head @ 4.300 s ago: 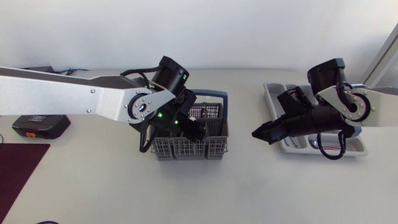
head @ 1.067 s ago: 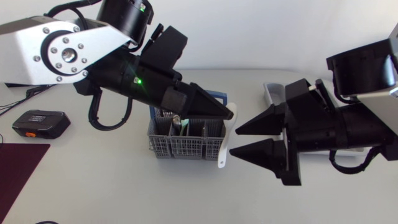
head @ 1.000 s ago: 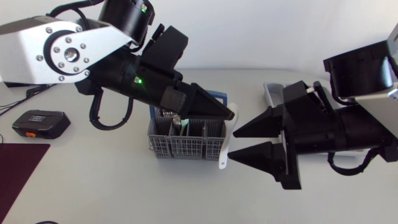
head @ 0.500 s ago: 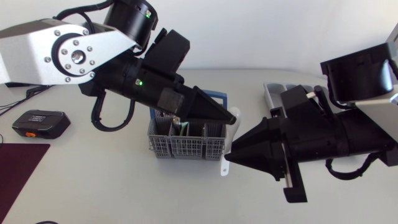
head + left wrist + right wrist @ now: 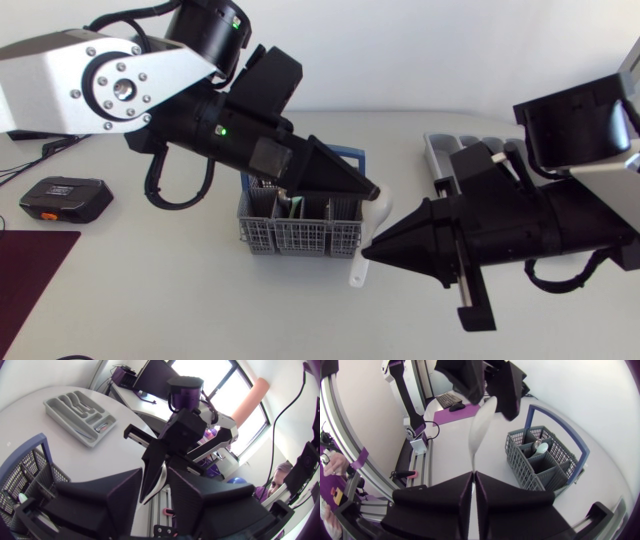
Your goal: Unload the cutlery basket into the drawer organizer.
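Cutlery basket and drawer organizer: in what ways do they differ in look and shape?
The cutlery basket is dark grey mesh with a blue handle; the drawer organizer is a pale grey solid tray. The basket is tall, with upright pockets; the organizer is flat, with long shallow troughs. Both are divided into compartments.

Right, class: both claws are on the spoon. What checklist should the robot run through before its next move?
1. Right claw shut on the spoon handle: ok.
2. Left claw off the spoon: not ok, it grips the bowl end.
3. Spoon outside the basket: ok.
4. Organizer has bare slots: ok.
5. Basket emptied: not ok, cutlery stands inside.
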